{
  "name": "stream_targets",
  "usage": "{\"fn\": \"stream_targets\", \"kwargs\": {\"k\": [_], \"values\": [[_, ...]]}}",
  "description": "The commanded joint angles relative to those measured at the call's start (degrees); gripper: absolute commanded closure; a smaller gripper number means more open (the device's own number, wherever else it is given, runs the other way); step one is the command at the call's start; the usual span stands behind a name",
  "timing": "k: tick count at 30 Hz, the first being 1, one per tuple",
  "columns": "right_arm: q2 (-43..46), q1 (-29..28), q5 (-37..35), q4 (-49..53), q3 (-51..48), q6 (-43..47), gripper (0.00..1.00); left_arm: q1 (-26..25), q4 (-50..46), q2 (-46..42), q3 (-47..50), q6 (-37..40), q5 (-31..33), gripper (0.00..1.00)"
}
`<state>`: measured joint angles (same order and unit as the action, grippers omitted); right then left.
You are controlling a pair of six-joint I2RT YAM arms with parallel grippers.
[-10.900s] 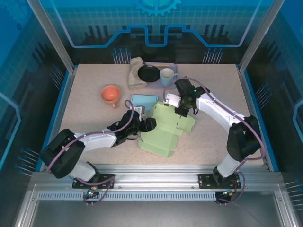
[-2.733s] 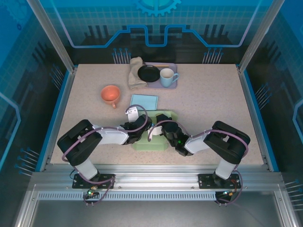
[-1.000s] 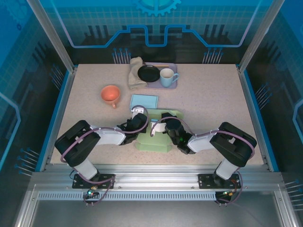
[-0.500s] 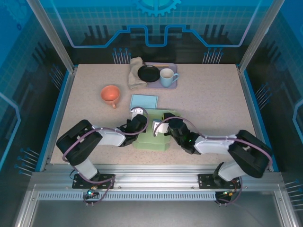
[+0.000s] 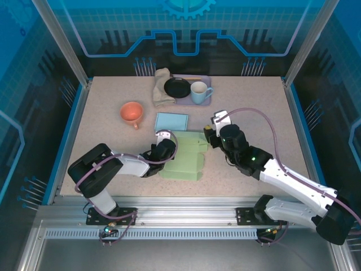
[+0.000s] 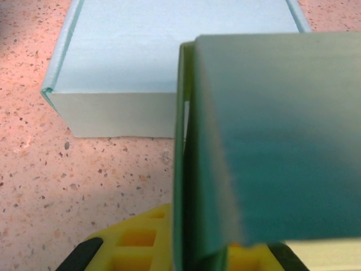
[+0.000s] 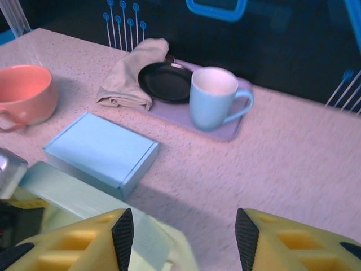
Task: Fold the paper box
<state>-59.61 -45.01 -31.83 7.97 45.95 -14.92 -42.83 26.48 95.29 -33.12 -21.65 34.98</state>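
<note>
The pale green paper box lies partly folded on the table in front of the arms. My left gripper is at its left far corner, shut on an upright wall of the box. In the left wrist view that green wall stands on edge between the yellow fingers. My right gripper hangs above the box's right far corner, open, with nothing between its fingers. From the right wrist, the right gripper has bare table under the gap and a corner of the paper box by the left finger.
A flat light blue box lies just behind the green one, close to both grippers. Further back are an orange cup, a beige cloth, and a purple tray with a black plate and a blue mug.
My right gripper has let go of the box, opened, and pulled up and to the right, its arm stretching out. The left gripper has shut on the box's wall.
</note>
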Motion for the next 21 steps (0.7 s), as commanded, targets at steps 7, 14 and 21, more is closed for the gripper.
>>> {"fn": "stream_targets", "kwargs": {"k": [7,14,21], "values": [[-9.1,2.8,16.5,3.5,1.4,-25.5,0.42,-4.1,-1.0,-1.5,1.2,-2.8,3.7,0.87],[-10.8,5.1,19.4,-0.6,-2.1,-32.7,0.41,-5.0,-0.5,-1.0,1.7,-3.1,5.4,0.87],[-17.1,5.0,24.1,-4.2,-1.8,-36.8,0.41,-5.5,0.2,-1.1,2.2,-3.8,5.4,0.87]]}}
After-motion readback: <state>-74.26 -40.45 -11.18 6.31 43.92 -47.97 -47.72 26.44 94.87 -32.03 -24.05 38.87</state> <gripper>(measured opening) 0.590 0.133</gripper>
